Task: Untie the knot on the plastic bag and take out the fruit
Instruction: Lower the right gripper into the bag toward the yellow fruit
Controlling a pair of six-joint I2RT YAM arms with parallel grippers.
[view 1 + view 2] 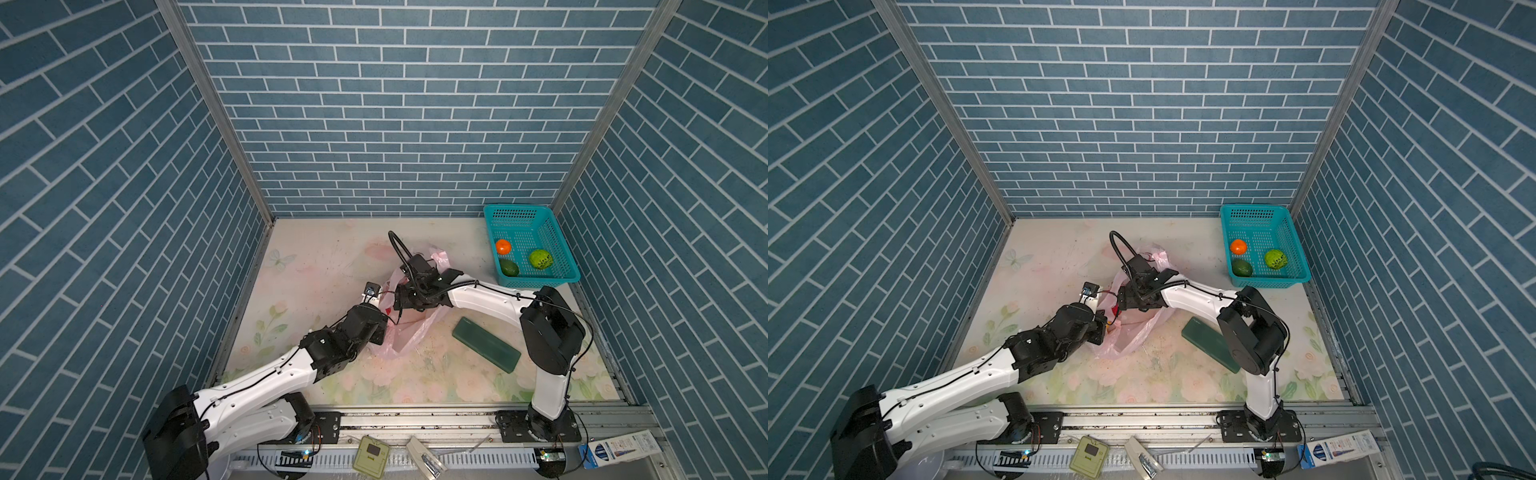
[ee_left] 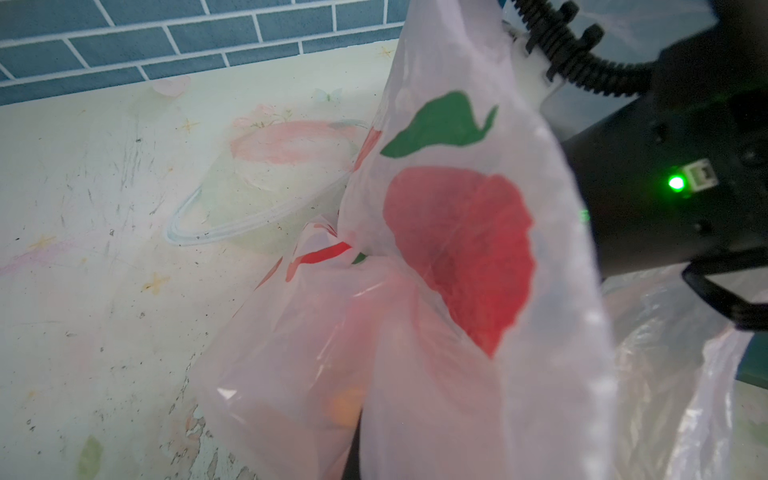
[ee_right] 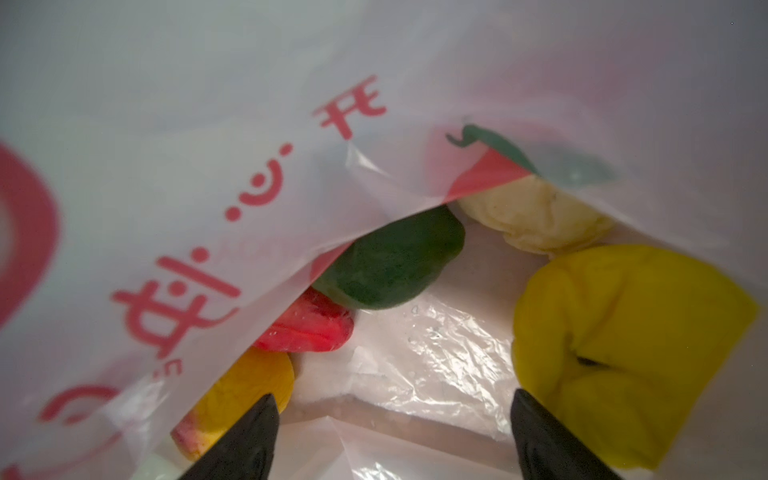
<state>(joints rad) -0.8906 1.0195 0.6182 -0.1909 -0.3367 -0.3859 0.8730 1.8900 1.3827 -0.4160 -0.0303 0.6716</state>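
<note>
Three fruits lie in the basket (image 1: 557, 232) at the upper right of the desk (image 1: 316, 257) in both top views: an orange fruit (image 1: 503, 246), a bright green fruit (image 1: 540, 259) and a dark green fruit (image 1: 509, 268). We find the bag (image 1: 401, 336) at mid-frame on the desk, mouth open, crumpled under both arms. The left gripper (image 1: 382, 329) is closed on the bag's left rim. Its wrist camera shows film with red and green print standing right before the lens. The right gripper (image 3: 394, 395) is down inside the bag, jaws wide, with only the bag's floor between them. Around it we count five more: a yellow fruit (image 3: 623, 353) beside one finger, a yellow-pink fruit (image 3: 249, 386) beside the other, then a red fruit (image 3: 311, 328), a deep green fruit (image 3: 395, 266) and a cream fruit (image 3: 536, 220) farthest in. A green block (image 1: 486, 344) lies lower right of the bag, apart from it.
</note>
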